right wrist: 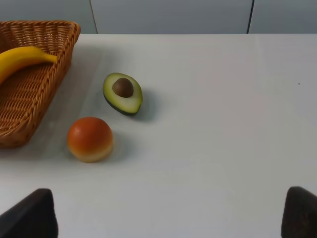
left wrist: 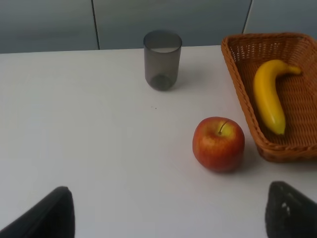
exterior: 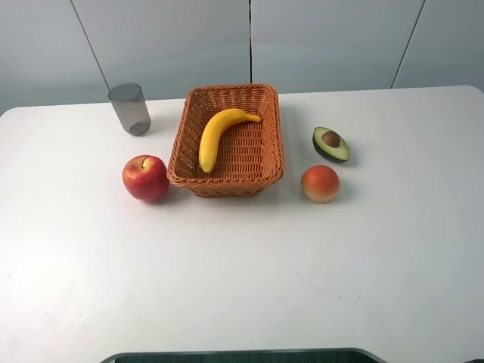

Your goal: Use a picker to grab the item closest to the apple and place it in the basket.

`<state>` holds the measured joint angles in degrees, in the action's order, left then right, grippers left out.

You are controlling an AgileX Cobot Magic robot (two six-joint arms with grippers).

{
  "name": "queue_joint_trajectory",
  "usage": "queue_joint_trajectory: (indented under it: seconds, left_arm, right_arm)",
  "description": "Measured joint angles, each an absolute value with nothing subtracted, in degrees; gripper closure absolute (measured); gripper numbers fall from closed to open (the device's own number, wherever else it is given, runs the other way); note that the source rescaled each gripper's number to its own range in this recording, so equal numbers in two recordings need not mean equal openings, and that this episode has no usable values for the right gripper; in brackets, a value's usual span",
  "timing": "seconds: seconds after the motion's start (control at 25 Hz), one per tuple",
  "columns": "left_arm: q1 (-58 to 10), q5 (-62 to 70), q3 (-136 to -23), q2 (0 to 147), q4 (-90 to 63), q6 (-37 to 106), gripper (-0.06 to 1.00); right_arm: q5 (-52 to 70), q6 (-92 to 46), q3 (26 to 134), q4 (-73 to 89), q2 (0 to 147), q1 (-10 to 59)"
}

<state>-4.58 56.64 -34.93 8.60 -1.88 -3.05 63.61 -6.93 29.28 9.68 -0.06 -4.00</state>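
**A:** What are you working on here?

**B:** You have a plain white table (exterior: pixel 242 287) with grey wall panels behind it. In the high view a dark edge runs along the table's near side at 6 o'clock.

**A:** And what sits around the task's things?

**B:** The woven basket (exterior: pixel 178 147) stands at the table's 12 o'clock, and the banana (exterior: pixel 215 134) already lies inside it, curving along its left half. The red apple (exterior: pixel 145 178) sits just beside the basket's near left corner, at its 8 o'clock. A grey translucent cup (exterior: pixel 129 109) stands upright at the apple's 12 o'clock, apart from it. At the basket's 3 o'clock you see a halved avocado (exterior: pixel 330 144), pit up, with a round orange-red fruit (exterior: pixel 320 184) near it at its 6 o'clock.

**A:** Do the wrist views add anything?

**B:** Your left gripper (left wrist: pixel 168 218) shows two dark fingertips spread wide, with the apple, cup and banana beyond them. Your right gripper (right wrist: pixel 168 215) is likewise spread wide, holding nothing, facing the avocado and the round fruit. Neither gripper appears in the high view.
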Motion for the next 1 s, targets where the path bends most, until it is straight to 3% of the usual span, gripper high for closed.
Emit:
queue_joint_trajectory:
  seconds: [0.32,1.0]
  left_arm:
    - [-4.58,61.50,-30.92,0.48,0.00,-1.96,-0.03]
    - [-4.58,62.46,-29.54,0.00,0.66,-1.36,-0.03]
  right_arm:
    - [63.61,-6.93,29.28,9.68,-0.06,-4.00]
    - [63.61,-6.93,29.28,9.68,-0.06,-4.00]
